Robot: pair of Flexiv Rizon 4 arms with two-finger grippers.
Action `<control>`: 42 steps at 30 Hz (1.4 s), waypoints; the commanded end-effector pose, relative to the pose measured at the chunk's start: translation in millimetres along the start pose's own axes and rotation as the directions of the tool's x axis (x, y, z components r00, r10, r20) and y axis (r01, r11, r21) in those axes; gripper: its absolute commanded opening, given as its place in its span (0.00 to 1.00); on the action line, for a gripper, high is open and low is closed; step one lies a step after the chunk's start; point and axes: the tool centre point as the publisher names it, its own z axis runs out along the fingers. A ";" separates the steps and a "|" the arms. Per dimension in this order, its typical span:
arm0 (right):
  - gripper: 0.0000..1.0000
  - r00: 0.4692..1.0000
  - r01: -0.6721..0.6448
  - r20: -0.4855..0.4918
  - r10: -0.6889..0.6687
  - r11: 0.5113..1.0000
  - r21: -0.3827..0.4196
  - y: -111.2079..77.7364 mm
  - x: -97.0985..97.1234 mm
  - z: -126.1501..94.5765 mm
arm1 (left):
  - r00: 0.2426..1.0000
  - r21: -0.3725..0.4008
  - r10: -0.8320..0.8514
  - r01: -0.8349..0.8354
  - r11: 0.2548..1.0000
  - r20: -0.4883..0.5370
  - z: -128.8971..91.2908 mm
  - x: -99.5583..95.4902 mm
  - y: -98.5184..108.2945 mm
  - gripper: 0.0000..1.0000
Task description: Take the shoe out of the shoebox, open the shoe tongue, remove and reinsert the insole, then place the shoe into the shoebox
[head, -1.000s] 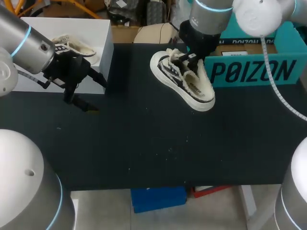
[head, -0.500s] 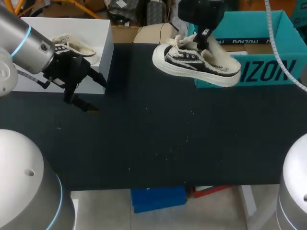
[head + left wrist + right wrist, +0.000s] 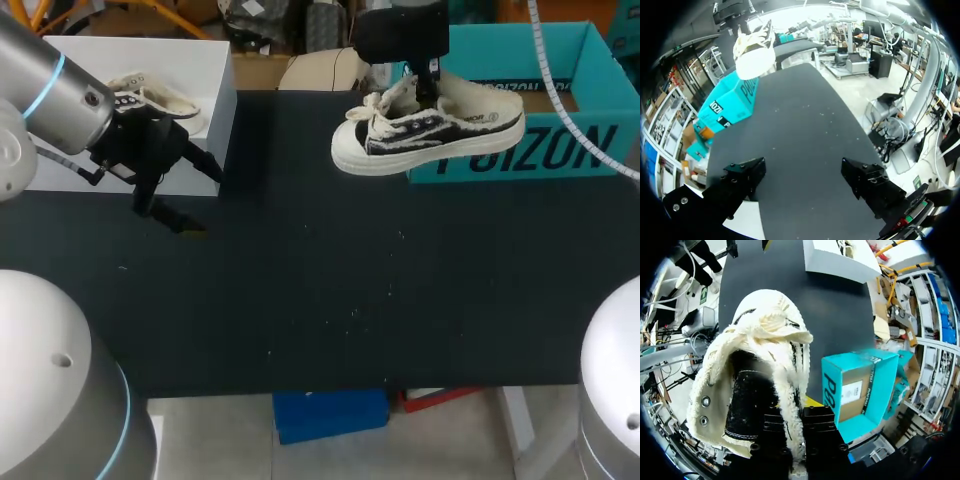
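While my right gripper [image 3: 432, 82] is clamped on the shoe [image 3: 430, 135], the shoe hangs below it, clear of the tabletop [image 3: 330, 290], its heel beside the teal shoebox [image 3: 570, 150]. My left gripper [image 3: 185, 195] hovers with fingers spread, well apart from the shoe and just beside a white box [image 3: 215, 70].

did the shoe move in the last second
Yes. The shoe has risen and turned level, shifting right: its heel now overlaps the front wall of the teal box.
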 end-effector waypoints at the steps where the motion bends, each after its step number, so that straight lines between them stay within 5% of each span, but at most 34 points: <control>1: 0.00 0.999 0.029 0.015 -0.029 0.999 -0.021 -9.8 -23.5 -1.9 | 1.000 -0.001 0.001 -0.001 1.000 0.003 1.3 0.5 0.3 1.00; 27: 0.00 0.982 0.179 0.086 -0.169 0.976 -0.127 -103.0 -196.5 82.3 | 1.000 -0.001 0.001 -0.001 1.000 0.003 1.3 0.5 0.3 1.00; 34: 0.00 0.988 0.148 0.062 -0.141 0.979 -0.137 -112.8 -222.3 105.8 | 1.000 -0.001 0.001 -0.001 1.000 0.003 1.3 0.5 0.3 1.00; 42: 0.00 0.996 0.090 0.030 -0.087 0.987 -0.136 -119.0 -229.1 132.7 | 1.000 -0.001 0.001 -0.001 1.000 0.003 1.3 0.5 0.3 1.00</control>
